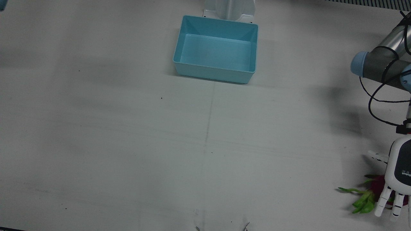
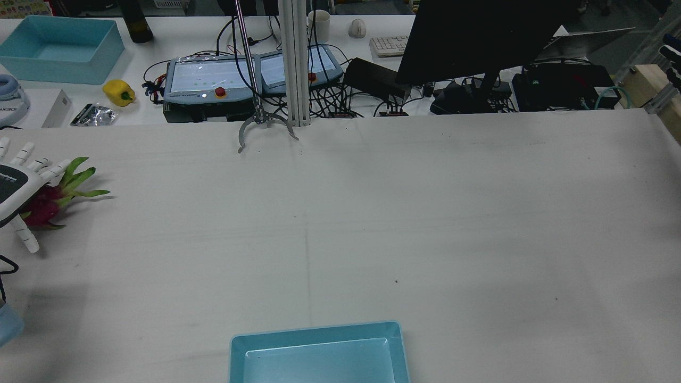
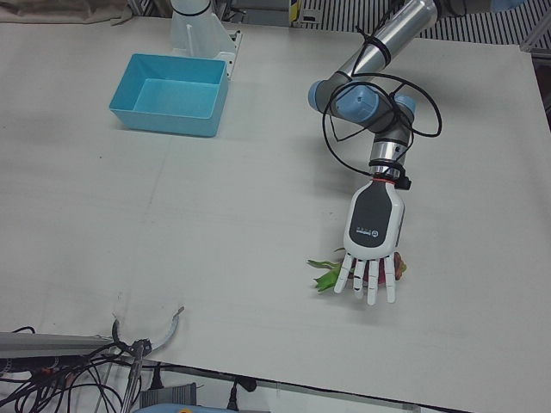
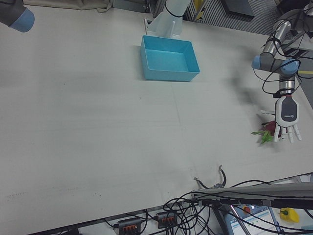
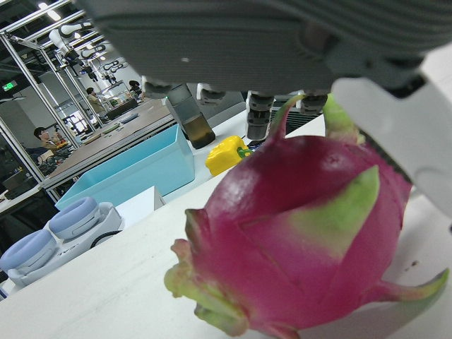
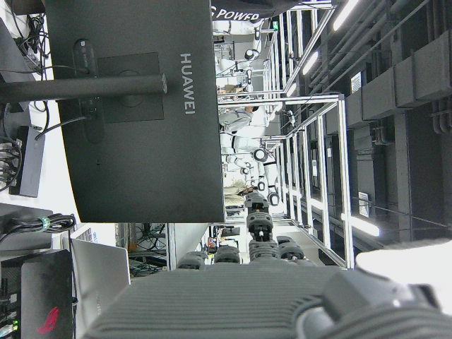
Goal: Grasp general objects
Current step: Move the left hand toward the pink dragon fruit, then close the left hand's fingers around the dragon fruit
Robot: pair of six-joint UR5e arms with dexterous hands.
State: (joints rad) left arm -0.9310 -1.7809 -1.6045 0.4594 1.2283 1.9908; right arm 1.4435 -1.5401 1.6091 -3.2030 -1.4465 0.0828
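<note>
- The dragon fruit (image 3: pixel 398 267) lies on the white tabletop (image 3: pixel 215 224) near its operator-side edge, on the robot's left half, well apart from the light-blue bin (image 3: pixel 172 95).
- The left hand (image 3: pixel 372 241) is directly above the fruit, palm down, fingers (image 3: pixel 372 288) spread and pointing toward the operator-side edge; it holds nothing.
- In the left hand view the magenta fruit with green-tipped scales fills the picture just under the palm; whether the palm touches it cannot be told.
- In the rear view the fruit's green leaf tips (image 2: pixel 80 178) stick out from under the hand.
- The bin stands empty at the robot's side of the tabletop, near a pedestal.
- The right hand (image 6: pixel 282 296) shows in its own view, which faces a black Huawei monitor (image 6: pixel 134 113); its fingers look extended, holding nothing.
</note>
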